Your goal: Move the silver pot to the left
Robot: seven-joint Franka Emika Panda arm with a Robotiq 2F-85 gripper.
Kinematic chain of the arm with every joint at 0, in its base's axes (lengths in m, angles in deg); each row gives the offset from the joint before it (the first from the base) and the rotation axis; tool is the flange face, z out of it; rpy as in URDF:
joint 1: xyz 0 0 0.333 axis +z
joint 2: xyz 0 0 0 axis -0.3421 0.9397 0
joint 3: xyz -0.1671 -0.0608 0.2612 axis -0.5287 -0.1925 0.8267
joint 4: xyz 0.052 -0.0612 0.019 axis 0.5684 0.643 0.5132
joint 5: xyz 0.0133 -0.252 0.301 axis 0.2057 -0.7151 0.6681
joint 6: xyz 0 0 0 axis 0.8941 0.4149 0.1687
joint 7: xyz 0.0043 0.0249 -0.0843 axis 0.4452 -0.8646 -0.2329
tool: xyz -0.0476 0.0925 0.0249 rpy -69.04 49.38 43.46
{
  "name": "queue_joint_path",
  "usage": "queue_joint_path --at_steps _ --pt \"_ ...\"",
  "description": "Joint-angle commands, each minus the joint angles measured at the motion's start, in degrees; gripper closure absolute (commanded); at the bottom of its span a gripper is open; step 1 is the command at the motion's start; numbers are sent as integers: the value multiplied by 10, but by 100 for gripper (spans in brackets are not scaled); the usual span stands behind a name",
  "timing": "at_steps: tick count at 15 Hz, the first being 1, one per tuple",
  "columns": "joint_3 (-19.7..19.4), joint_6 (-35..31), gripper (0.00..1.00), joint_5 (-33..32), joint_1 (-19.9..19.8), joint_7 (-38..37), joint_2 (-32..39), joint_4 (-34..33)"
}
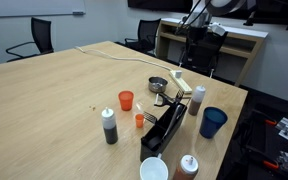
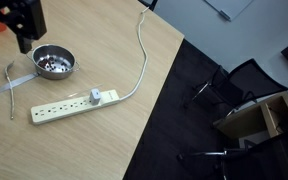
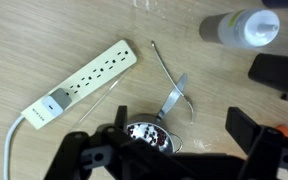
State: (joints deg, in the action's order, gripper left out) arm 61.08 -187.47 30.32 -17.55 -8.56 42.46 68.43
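The silver pot is a small shiny round pot that stands on the wooden table next to a white power strip. It also shows in an exterior view and low in the wrist view. My gripper hangs above the table, open and empty, and the pot lies under its left finger. In an exterior view the gripper is just above and beside the pot without touching it. It also shows in an exterior view.
A metal knife lies touching the pot's side. The power strip and its cable run beside it. An orange cup, a dark bottle, a white bottle, a blue cup, a white cup and a black dispenser stand nearby.
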Motion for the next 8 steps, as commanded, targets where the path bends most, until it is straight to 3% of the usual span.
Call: queue_joint_path --at_steps 1,8 --pt "18 -1 0 -4 -20 -17 12 -14" --pt "19 -1 0 -4 -21 -33 23 -26"
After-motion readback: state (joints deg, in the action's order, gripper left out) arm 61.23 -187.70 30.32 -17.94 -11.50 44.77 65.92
